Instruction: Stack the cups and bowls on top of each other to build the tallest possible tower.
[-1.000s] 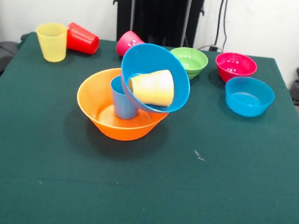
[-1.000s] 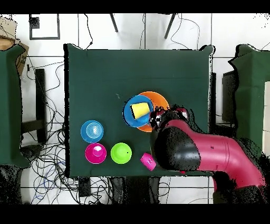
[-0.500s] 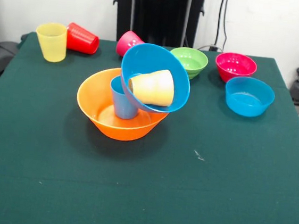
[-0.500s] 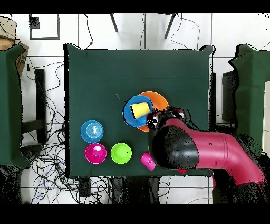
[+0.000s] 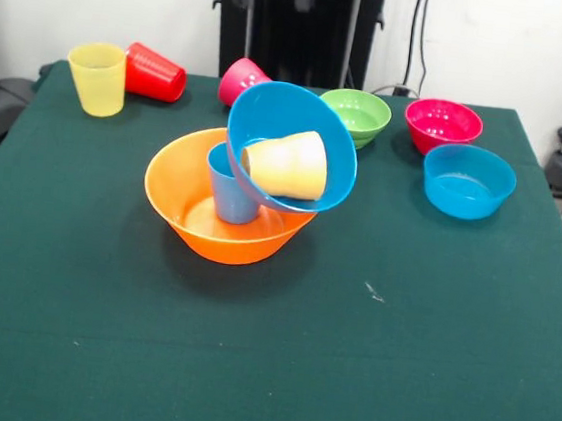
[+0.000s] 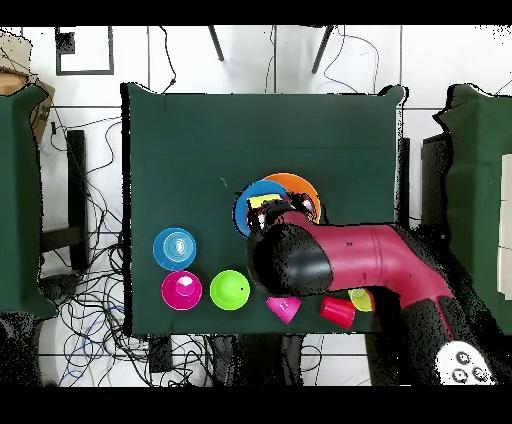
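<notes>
Yellow cup (image 5: pixel 286 163) is being cradled on its side, long axis across the table, in the tilted large blue bowl (image 5: pixel 334 141) atop the tower. The arm (image 6: pixel 340 255) is being seen overhead just beside it; the gripper is open.

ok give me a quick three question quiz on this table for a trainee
1. True or false: the large blue bowl sits level inside the large orange bowl.
2. Which cup lies on its side inside the tilted bowl? A) yellow cup B) orange cup C) pink cup
3. Fill in: the light blue cup stands in the large ____ bowl.

Key: 1 false, it is tilted; 2 A; 3 orange.
</notes>
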Robot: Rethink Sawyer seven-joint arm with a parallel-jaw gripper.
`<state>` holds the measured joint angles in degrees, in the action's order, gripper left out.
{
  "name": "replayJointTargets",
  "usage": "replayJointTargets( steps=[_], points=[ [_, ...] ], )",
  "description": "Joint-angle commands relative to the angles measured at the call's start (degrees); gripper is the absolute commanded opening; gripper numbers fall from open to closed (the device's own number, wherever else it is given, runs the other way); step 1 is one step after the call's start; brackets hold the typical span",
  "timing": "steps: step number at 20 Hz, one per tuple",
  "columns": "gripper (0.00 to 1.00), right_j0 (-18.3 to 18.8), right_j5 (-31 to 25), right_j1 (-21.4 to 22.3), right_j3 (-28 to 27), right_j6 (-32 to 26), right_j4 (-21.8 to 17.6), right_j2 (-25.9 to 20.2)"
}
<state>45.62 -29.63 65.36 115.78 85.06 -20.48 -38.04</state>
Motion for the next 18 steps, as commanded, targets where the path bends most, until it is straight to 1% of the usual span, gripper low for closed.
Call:
replayJointTargets(
  steps=[1,2,4,9,11,13,15,18],
  points=[
    [1.00,-5.1,-0.2,-7.0,-2.0,5.3,-6.6,5.4],
    [1.00,-5.3,-1.0,-7.4,-2.0,5.4,-6.3,5.6],
    [1.00,-6.0,0.0,-8.3,-2.1,6.0,-6.7,6.4],
    [1.00,-7.1,-0.1,-7.7,-2.0,6.0,-6.6,7.6],
    [1.00,-7.4,0.8,-8.1,-1.7,6.2,-6.8,8.3],
    [1.00,-7.3,1.3,-8.2,-1.3,6.1,-6.3,8.2],
    [1.00,-7.8,1.0,-8.0,-1.6,6.3,-6.4,8.8],
    [1.00,-9.2,0.3,-8.2,-2.5,6.7,-7.6,10.8]
  ],
)
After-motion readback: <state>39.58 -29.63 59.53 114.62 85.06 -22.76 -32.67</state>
